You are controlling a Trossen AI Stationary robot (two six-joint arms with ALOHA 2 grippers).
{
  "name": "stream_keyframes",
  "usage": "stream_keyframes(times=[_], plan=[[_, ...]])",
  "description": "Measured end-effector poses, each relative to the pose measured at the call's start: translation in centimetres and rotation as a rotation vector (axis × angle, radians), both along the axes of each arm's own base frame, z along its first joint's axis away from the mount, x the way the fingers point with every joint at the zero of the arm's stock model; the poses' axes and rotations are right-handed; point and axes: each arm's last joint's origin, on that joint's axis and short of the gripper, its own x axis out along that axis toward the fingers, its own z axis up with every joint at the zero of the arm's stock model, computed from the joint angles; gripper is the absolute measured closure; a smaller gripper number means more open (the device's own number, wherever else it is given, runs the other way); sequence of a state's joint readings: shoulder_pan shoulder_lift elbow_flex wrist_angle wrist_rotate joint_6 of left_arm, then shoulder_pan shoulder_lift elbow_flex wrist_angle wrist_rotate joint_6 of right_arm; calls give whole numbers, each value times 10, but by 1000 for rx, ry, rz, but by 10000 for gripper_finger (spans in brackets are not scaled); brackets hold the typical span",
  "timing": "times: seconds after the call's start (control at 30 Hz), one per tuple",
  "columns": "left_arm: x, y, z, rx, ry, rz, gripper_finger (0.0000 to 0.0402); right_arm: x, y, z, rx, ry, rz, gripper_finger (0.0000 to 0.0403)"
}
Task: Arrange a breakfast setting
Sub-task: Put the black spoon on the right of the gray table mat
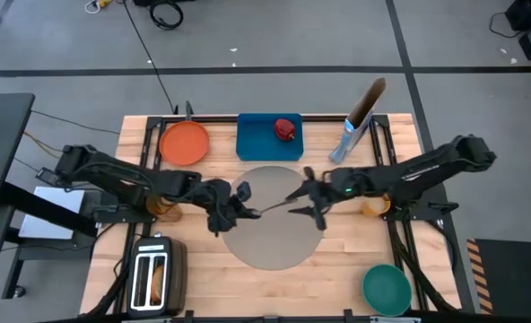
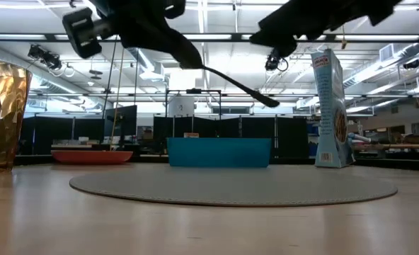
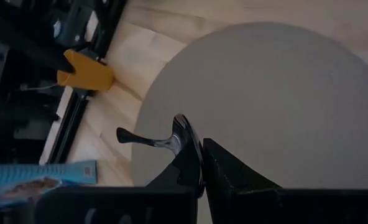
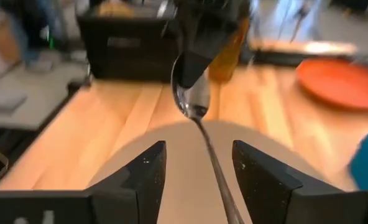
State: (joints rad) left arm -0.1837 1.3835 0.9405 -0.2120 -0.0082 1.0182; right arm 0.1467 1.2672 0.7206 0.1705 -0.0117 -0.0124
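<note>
Spoon (image 1: pixel 267 208) slung between the two grippers over the grey mat (image 1: pixel 274 242), long axis across the table in the high view: bowl end clamped in the left gripper (image 1: pixel 240 203), thin handle running toward the right gripper (image 1: pixel 309 199). Low view: spoon (image 2: pixel 231 79) held clear above the flat matte mat (image 2: pixel 231 185), handle sloping down from the left gripper toward its free tip; tall cereal box (image 2: pixel 330 106) upright beyond. Left wrist view: fingers (image 3: pixel 187 158) pressed together on the polished metal, dark handle curving out over the mat. Right wrist view: fingers (image 4: pixel 143 171) standing apart on either side of the slim handle (image 4: pixel 215 165), not touching it, shiny oval bowl beyond in the other gripper. Probably a mid-air handover, right gripper nearer the handle.
</note>
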Motion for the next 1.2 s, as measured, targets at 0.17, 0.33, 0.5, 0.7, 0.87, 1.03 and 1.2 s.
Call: stream_keyframes(times=[0.17,0.33,0.5,0.7,0.87,1.03,1.2], plan=[[9,-5,-14,114,13,-25,386,27,0,-5,-8,120,75,209],[14,-9,-24,215,26,-22,385,44,-3,-22,-19,191,115,218],[16,-9,-27,219,26,-24,385,55,-6,-41,-65,227,99,226],[17,-9,-27,237,18,-36,384,61,-9,-51,-120,232,32,229],[17,-9,-26,255,15,-50,384,64,-13,-53,-96,228,15,233],[17,-9,-26,281,15,-53,384,65,-17,-48,-54,196,34,247],[18,-9,-26,280,7,-52,384,65,-18,-51,-24,219,43,274]])
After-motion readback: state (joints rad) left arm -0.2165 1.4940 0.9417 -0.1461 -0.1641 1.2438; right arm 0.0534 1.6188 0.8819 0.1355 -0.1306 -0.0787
